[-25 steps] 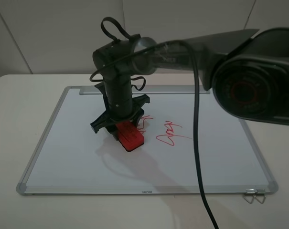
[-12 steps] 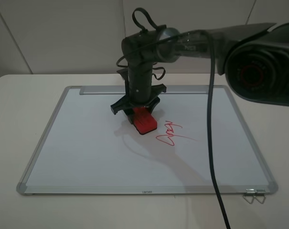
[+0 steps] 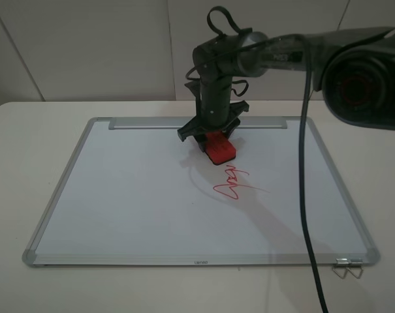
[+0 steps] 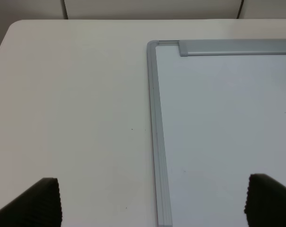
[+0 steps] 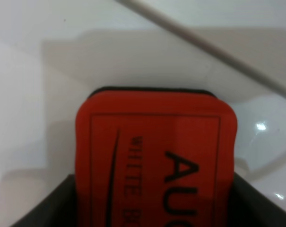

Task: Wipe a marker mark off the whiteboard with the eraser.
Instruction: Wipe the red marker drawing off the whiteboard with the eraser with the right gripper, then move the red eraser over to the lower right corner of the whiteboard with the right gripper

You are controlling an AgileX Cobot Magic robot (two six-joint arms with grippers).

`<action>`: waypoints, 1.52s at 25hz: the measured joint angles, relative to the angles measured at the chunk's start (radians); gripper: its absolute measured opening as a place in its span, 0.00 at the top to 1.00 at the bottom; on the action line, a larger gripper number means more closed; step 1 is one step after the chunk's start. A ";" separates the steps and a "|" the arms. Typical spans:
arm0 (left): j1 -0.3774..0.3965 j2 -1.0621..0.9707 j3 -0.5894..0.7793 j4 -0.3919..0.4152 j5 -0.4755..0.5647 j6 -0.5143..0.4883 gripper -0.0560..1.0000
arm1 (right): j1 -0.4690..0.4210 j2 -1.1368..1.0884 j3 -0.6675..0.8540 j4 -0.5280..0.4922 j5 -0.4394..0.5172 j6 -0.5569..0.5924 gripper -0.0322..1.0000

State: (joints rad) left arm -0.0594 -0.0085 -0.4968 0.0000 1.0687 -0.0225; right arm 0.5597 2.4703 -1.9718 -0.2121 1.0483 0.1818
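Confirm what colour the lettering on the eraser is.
Black, printed on the red top of the eraser; the right wrist view shows it best.

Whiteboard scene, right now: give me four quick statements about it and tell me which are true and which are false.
The right gripper has its jaws shut on the eraser. True.
The eraser covers the red scribble. False: the scribble lies bare on the whiteboard, apart from it.
The eraser is near the tray strip. True.
The left gripper holds a marker. False: its jaws are open and empty.
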 joint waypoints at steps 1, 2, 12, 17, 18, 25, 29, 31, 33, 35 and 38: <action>0.000 0.000 0.000 0.000 0.000 0.000 0.21 | 0.000 0.000 0.000 0.000 0.000 0.000 0.48; 0.000 0.000 0.000 0.000 0.000 0.000 0.21 | 0.001 0.000 0.000 0.000 0.000 0.000 0.48; 0.000 0.000 0.000 0.000 0.000 0.000 0.21 | 0.094 0.001 0.000 -0.011 -0.002 -0.006 0.48; 0.000 0.000 0.000 0.000 0.000 0.000 0.21 | 0.182 0.001 0.000 0.074 -0.002 -0.028 0.48; 0.000 0.000 0.000 0.000 0.000 0.000 0.21 | 0.199 0.001 0.000 0.090 -0.002 -0.044 0.48; 0.000 0.000 0.000 0.000 0.000 0.000 0.21 | 0.316 -0.001 0.000 0.175 -0.002 -0.137 0.48; 0.000 0.000 0.000 0.000 0.000 0.000 0.21 | 0.325 -0.021 0.004 0.187 0.017 -0.134 0.48; 0.000 0.000 0.000 0.000 0.000 0.000 0.21 | 0.325 -0.044 0.012 0.185 0.051 -0.107 0.48; 0.000 0.000 0.000 0.000 0.000 0.000 0.21 | 0.325 -0.091 0.023 0.169 0.062 -0.066 0.48; 0.000 0.000 0.000 0.000 0.000 0.000 0.21 | 0.325 -0.146 0.052 0.139 0.060 -0.027 0.48; 0.000 0.000 0.000 0.000 0.000 0.000 0.21 | 0.321 -0.219 0.136 0.126 0.041 0.022 0.48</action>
State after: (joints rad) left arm -0.0594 -0.0085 -0.4968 0.0000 1.0687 -0.0225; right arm 0.8811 2.2513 -1.8358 -0.0865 1.0896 0.2040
